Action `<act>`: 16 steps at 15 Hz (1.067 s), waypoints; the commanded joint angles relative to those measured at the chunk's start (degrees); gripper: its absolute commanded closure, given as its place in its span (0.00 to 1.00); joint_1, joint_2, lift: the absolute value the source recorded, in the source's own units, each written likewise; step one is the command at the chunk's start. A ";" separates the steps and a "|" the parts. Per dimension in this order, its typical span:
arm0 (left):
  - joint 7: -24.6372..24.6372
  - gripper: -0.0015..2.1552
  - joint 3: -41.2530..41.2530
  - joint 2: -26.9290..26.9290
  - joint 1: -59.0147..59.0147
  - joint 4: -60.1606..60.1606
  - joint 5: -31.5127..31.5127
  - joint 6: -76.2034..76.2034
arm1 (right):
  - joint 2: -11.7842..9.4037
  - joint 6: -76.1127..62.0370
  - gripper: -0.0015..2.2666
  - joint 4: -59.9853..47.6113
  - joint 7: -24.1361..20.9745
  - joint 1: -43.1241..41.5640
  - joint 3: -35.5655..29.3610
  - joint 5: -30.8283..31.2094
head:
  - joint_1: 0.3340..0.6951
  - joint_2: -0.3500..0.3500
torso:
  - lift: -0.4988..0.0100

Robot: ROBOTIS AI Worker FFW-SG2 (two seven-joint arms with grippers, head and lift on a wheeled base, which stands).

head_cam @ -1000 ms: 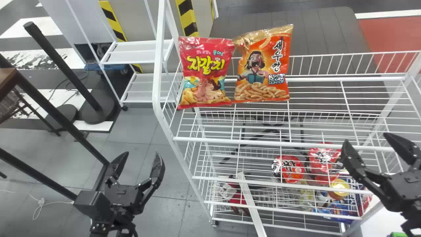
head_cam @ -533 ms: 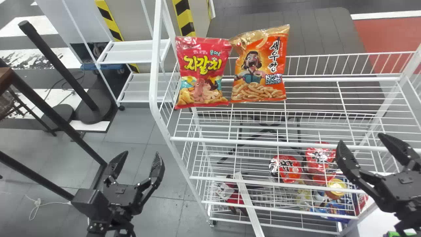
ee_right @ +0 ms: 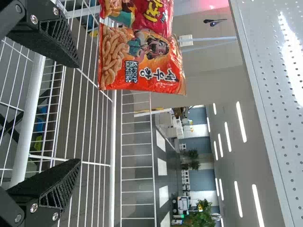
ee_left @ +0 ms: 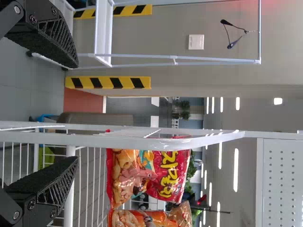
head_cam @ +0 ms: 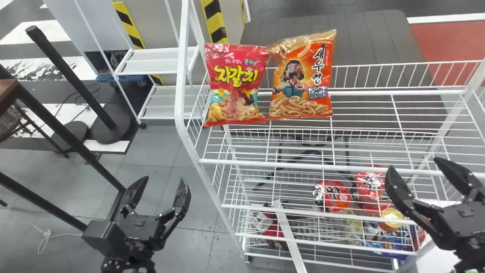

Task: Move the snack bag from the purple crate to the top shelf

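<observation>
In the head view my right gripper stands open in front of the rack's right part, nothing between its fingers; the right wrist view shows the same gripper. My left gripper is open over the floor, left of the rack, and the left wrist view has this gripper too. On the top shelf a red snack bag stands at the left end, with an orange snack bag upright right beside it. The orange bag is well beyond the right fingers. No purple crate is visible.
Lower rack levels hold red packs, a yellow-lidded item and a red-and-white item. A white surface lies at the lower right. Black posts and another white rack stand left.
The right gripper has moved a little left relative to the rack, staying open. The head view has shifted slightly back and forth. Both snack bags keep their places on the shelf.
</observation>
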 commanded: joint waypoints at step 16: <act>0.00 0.06 0.09 -0.20 -0.60 0.65 0.00 -0.04 | 0.10 -0.88 0.06 0.97 0.00 -0.70 0.70 0.07 | 1.00 0.81 | 0.98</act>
